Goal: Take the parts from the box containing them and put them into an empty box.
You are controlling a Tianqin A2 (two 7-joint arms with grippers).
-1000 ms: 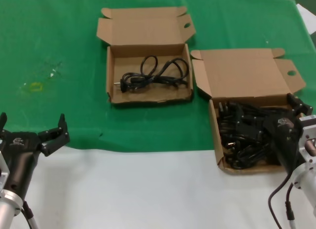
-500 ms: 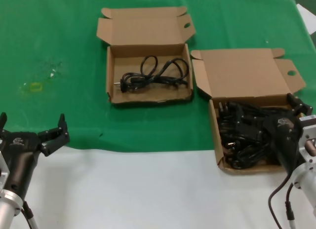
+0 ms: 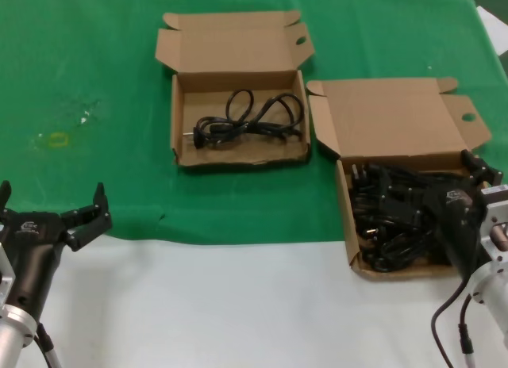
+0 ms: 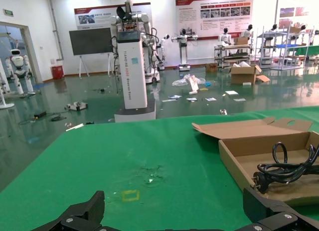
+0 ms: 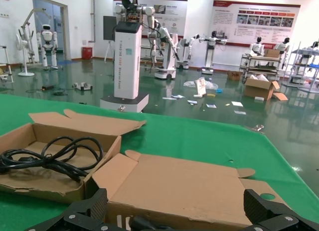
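Two brown cardboard cartons on a green cloth (image 3: 95, 59), lids hinged back toward 12 o'clock, each lid with one oval hole. At about 12 o'clock in the head view: the carton meant as the empty box (image 3: 240, 119), though holding one black power cord (image 3: 248, 119) in a loose coil, plug toward 9 o'clock. At about 3 o'clock, just beside it and nearer the cloth's front edge: the box containing the parts (image 3: 397, 178), its tray filled with the parts (image 3: 390, 217) — a dense black tangle of cords and plugs.

Right gripper (image 3: 468, 185) down over the 3 o'clock end of that full tray, black body overlapping the tangle, one finger (image 3: 481, 166) showing near the tray's back rim. Fingers spread apart, both tips wide at the lower corners of the right wrist view (image 5: 174, 213), the open lid (image 5: 184, 183) straight ahead between them; nothing seen pinched, though contact with the cords cannot be told.

Left gripper (image 3: 51, 213) parked at about 8 o'clock, over the cloth's front edge — fingers open, clutching nothing. Left wrist view: the two tips (image 4: 174, 213) far apart, the cloth ahead, the one-cord carton (image 4: 271, 154) off to one side.
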